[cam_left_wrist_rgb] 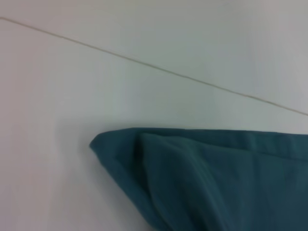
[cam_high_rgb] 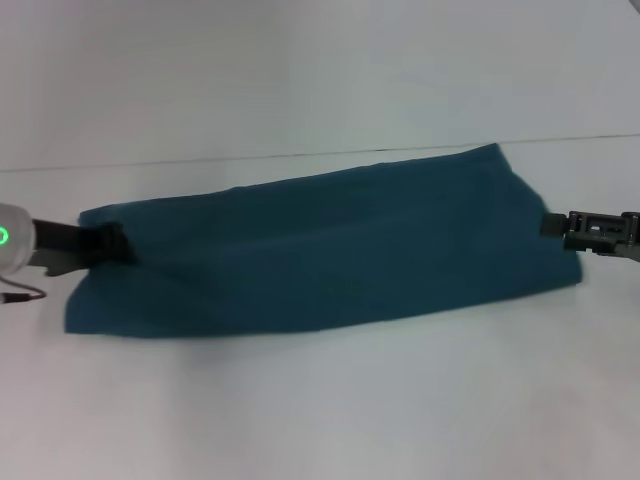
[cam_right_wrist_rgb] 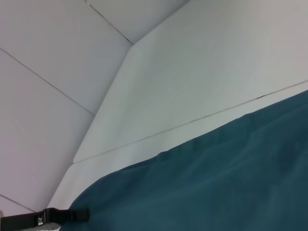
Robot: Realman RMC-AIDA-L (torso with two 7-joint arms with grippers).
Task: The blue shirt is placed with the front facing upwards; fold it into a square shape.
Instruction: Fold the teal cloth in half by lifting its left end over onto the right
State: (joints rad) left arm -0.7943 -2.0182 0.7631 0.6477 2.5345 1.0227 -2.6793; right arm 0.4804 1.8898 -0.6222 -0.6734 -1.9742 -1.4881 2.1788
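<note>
Blue shirt (cam_high_rgb: 330, 260), plain teal folded band; left claw (cam_high_rgb: 118, 243): gripping its left end, right claw (cam_high_rgb: 550, 226): grip unclear.

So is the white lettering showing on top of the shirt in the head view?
No, the shirt lies as a long plain teal band with no lettering visible.

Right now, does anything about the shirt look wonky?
Yes. The blue shirt is folded into a long band that lies slanted on the table, its right end farther back. Its left end is bunched near the left claw.

White table (cam_high_rgb: 320, 420), blue shirt (cam_high_rgb: 330, 255) (folded band) lying across it
</note>
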